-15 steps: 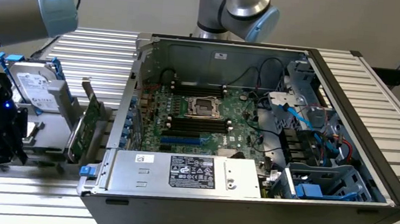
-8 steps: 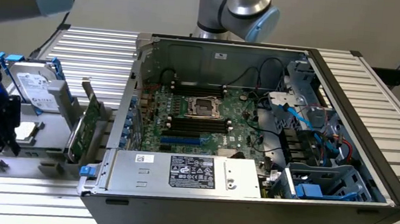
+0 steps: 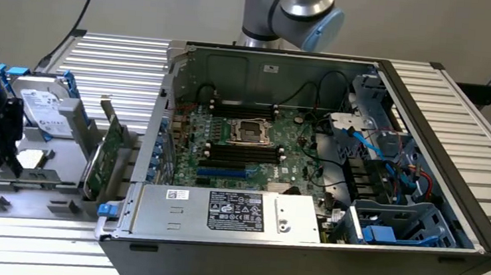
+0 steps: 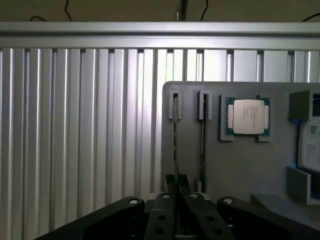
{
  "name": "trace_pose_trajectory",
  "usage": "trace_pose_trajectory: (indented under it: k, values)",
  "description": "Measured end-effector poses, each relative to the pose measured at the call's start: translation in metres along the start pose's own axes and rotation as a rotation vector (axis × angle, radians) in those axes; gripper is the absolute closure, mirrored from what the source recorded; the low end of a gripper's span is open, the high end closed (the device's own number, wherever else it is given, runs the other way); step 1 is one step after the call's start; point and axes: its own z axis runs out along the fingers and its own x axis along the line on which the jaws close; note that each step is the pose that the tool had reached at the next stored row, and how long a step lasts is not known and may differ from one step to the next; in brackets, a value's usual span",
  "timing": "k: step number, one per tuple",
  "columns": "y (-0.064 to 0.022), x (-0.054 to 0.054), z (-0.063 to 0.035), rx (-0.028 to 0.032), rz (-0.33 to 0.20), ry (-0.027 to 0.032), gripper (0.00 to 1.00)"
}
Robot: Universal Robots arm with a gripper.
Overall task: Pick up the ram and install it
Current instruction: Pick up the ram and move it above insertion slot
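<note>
So the gripper [image 4: 176, 186] is down over the gray tray [image 4: 240, 165], jaws pinched nearly closed on the ram [image 4: 175, 147]. The ram hangs on edge in the gripper, lifted out of its slot, just beside a second stick [image 4: 202, 142].

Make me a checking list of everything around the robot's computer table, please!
surface: ribbed metal table, grey parts tray on it.
job's things: ram edge-on in the pincer, above the tray; open computer case with motherboard.
clutter: processor chip, hard drive, green expansion card on tray.
pincer: shut, around the ram's middle; ram held.
cables: blue and black cables inside case; another black cable behind table.
surroundings: plain wall.
</note>
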Motion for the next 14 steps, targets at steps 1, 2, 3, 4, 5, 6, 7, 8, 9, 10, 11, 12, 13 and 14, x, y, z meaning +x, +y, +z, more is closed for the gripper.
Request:
trace_pose_trajectory:
  k: [1, 2, 3, 4, 5, 6, 7, 8, 9, 10, 11, 12, 13, 14]
  values:
    - [-0.0029, 0.0, -0.0046, -0.0007, 0.0, -0.0001, 0.87]
    - [-0.0057, 0.0, -0.0093, -0.0014, 0.0, -0.0002, 0.87]
    - [-0.0085, 0.0, -0.014, -0.0023, 0.0, 0.0, 0.87]
    - [-0.0115, 0.0, -0.0189, -0.0031, 0.0, 0.0, 0.87]
    - [-0.0144, 0.0, -0.0237, -0.0039, 0.0, 0.0001, 0.87]
    - [-0.0175, 0.0, -0.0283, -0.0046, 0.0, 0.0, 0.87]
    - [-0.0212, 0.0, -0.0334, -0.0056, 0.0, -0.0001, 0.87]
    - [-0.0249, 0.0, -0.0381, -0.0064, 0.0, -0.0002, 0.87]
    - [-0.0288, 0.0, -0.0429, -0.0073, 0.0, -0.0002, 0.87]
    - [-0.0326, 0.0, -0.0477, -0.0083, 0.0, -0.0001, 0.87]
    - [-0.0365, 0.0, -0.0524, -0.0093, 0.0, 0.0, 0.87]
    - [-0.0404, 0.0, -0.0571, -0.01, -0.001, -0.0002, 0.87]
    - [-0.0442, 0.0, -0.062, -0.011, -0.001, -0.0001, 0.87]
    - [-0.0483, 0.0, -0.067, -0.0121, -0.001, 0.0, 0.87]
